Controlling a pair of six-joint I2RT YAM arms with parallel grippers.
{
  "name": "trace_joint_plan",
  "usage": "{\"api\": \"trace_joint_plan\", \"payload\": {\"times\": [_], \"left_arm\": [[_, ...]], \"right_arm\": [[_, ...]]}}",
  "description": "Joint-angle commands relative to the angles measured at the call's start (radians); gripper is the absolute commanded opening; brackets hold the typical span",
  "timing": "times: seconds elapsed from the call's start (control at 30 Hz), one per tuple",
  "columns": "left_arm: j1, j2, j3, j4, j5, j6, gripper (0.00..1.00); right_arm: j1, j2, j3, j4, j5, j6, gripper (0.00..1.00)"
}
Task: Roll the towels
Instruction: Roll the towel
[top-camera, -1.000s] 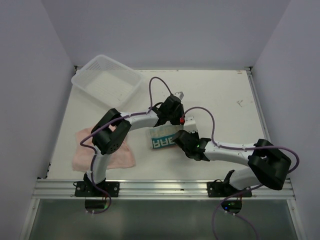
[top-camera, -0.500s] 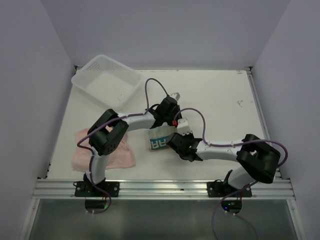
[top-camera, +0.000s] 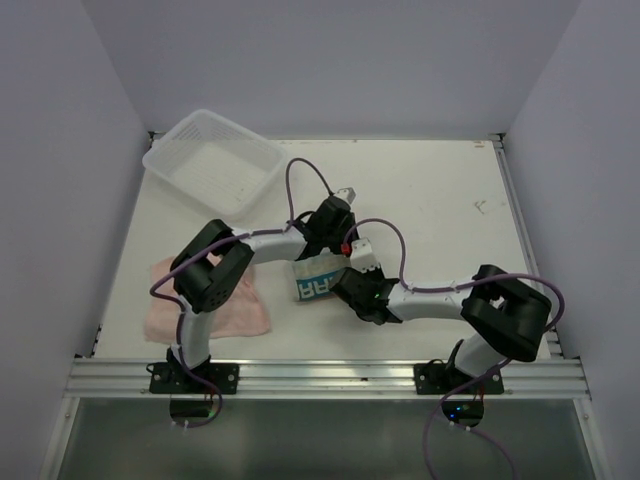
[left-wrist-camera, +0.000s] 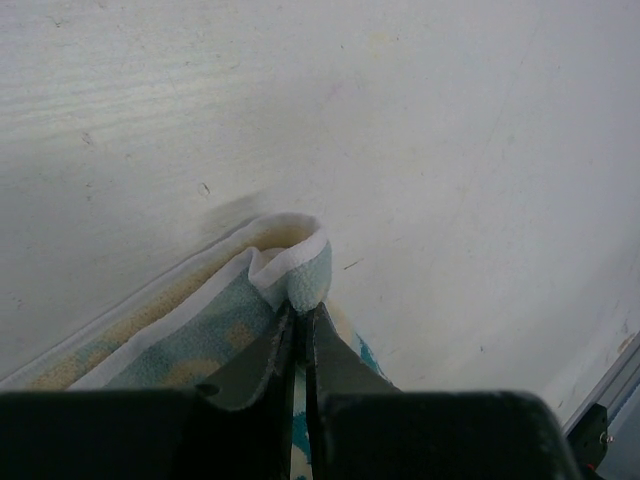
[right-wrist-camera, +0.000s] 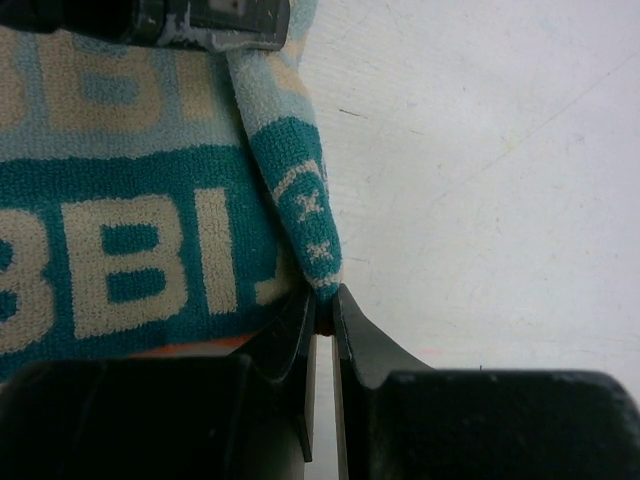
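1. The left gripper (left-wrist-camera: 300, 312) was closed on a turned-over, white-edged corner of the printed towel (top-camera: 316, 284), which lay near the middle of the table (top-camera: 440, 200).
2. The right gripper (right-wrist-camera: 322, 302) was pinched shut on the teal edge of the same towel, raising it into a small ridge.
3. This looked like the start of the roll. Both pinches would do best moving together, low and level, so the edge turns over tight and straight.
4. The pink towel (top-camera: 252, 314) lay flat near the left arm's base, partly under that arm and not yet rolled.
5. Bare table showed to the right and far side. The basket (top-camera: 160, 160) sat well apart at the far left corner. The two wrists were crowded close, so a collision was the likely risk.
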Motion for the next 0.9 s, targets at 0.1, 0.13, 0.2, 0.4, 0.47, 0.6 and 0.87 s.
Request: {"api": "trace_joint_plan", "payload": {"times": [0.1,0.13,0.2,0.4,0.47,0.6,0.87], "left_arm": [[0.028,-0.057,-0.028,0.044,-0.086,0.043,0.00],[0.028,-0.059,-0.035,0.044,-0.088,0.045,0.00],[0.029,-0.059,-0.042,0.045,-0.088,0.046,0.00],[0.032,-0.068,-0.071,0.053,-0.089,0.054,0.00],[0.032,-0.068,-0.079,0.059,-0.088,0.054,0.00],[0.032,-0.065,-0.097,0.068,-0.088,0.051,0.00],[0.032,-0.073,-0.122,0.081,-0.089,0.046,0.00]], "right_arm": [[0.007,0.027,-0.007,-0.001,0.022,0.007,0.00],[0.007,0.027,-0.005,-0.007,0.020,0.007,0.00],[0.007,0.015,0.001,-0.015,0.020,0.020,0.00],[0.006,-0.063,0.004,-0.033,-0.017,0.047,0.11],[0.006,-0.109,0.009,-0.049,-0.033,0.051,0.20],[0.006,-0.189,0.021,-0.072,-0.053,0.057,0.28],[-0.043,-0.342,0.004,-0.084,-0.141,0.105,0.34]]}}
